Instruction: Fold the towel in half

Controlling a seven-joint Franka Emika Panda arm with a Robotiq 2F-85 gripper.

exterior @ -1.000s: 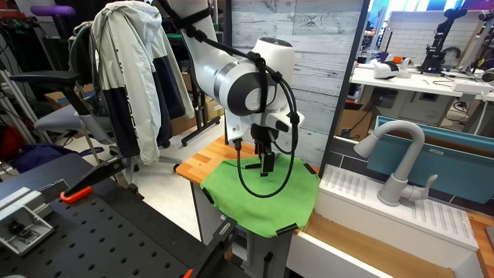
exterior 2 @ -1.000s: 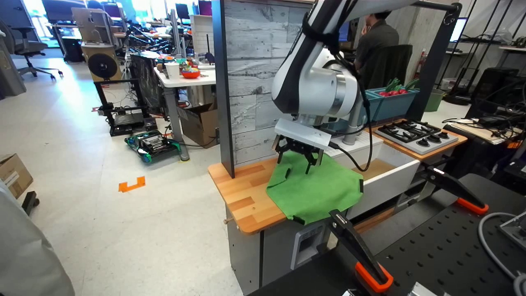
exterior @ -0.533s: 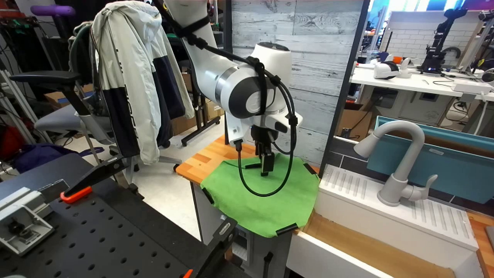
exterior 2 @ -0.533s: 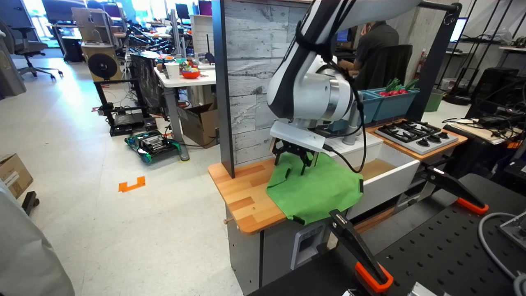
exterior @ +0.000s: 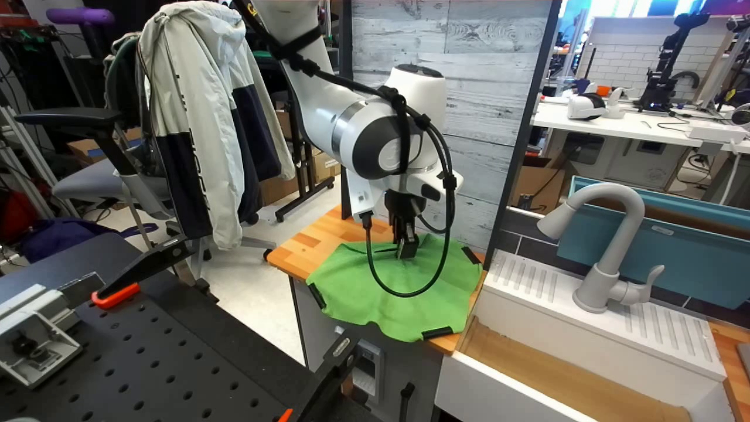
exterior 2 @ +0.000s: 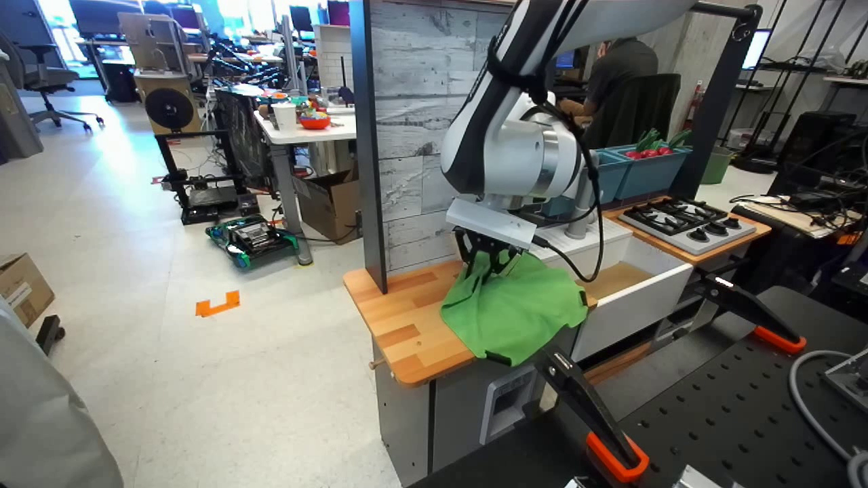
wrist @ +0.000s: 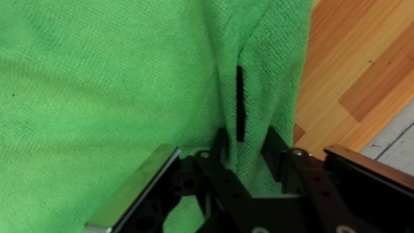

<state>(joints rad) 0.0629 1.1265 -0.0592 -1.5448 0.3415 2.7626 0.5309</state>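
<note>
Pinching towel (wrist: 97, 97) near edge, hand (wrist: 247, 136) has countertop (wrist: 339, 74) alongside.

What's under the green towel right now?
The wooden countertop shows beside the green towel and presumably continues beneath it. Part of the towel hangs past the countertop's edge. Whatever else it covers can't be seen.

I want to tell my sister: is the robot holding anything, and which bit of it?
Yes, the green towel, by a bunched-up fold near one edge, pinched between its fingers.
</note>
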